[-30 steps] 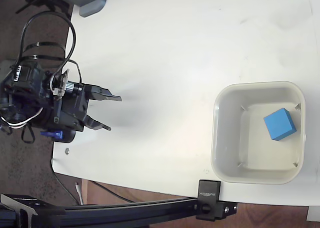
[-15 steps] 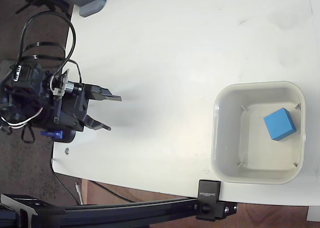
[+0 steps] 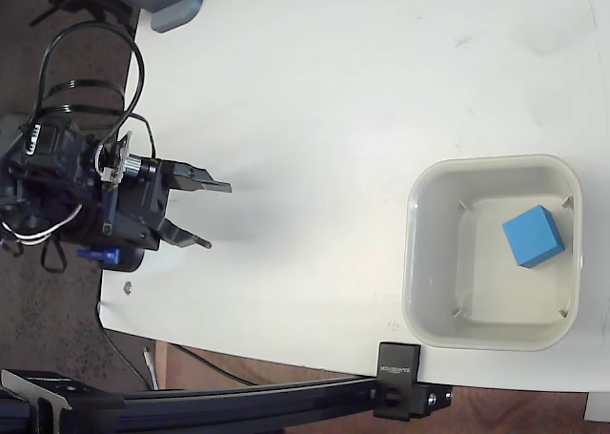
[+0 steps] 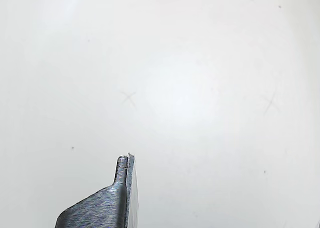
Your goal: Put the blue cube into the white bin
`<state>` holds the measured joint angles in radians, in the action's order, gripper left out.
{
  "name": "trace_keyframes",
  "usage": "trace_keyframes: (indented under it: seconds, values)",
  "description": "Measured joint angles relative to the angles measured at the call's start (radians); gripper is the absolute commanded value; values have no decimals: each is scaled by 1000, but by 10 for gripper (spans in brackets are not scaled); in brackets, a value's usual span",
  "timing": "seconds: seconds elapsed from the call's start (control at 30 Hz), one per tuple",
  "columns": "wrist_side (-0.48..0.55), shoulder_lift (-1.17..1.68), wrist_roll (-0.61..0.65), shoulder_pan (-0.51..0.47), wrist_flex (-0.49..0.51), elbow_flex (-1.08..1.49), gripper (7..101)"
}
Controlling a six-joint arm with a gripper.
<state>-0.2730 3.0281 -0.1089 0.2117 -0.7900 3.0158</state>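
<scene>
In the fixed view the blue cube lies inside the white bin, toward the bin's right wall. My gripper is far off at the table's left edge, open, with nothing between its two fingers. A wide stretch of white table separates it from the bin. The wrist view shows only one dark fingertip over bare white tabletop; neither the cube nor the bin appears there.
A grey box sits at the table's top left corner. A black clamp and a dark rail run along the table's lower edge. Cables loop behind the arm, off the table's left side.
</scene>
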Motion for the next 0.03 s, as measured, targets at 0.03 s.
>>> trace_keyframes:
  seconds: [0.03]
  values:
    - [0, 2, 0, 0, 0, 0, 1003]
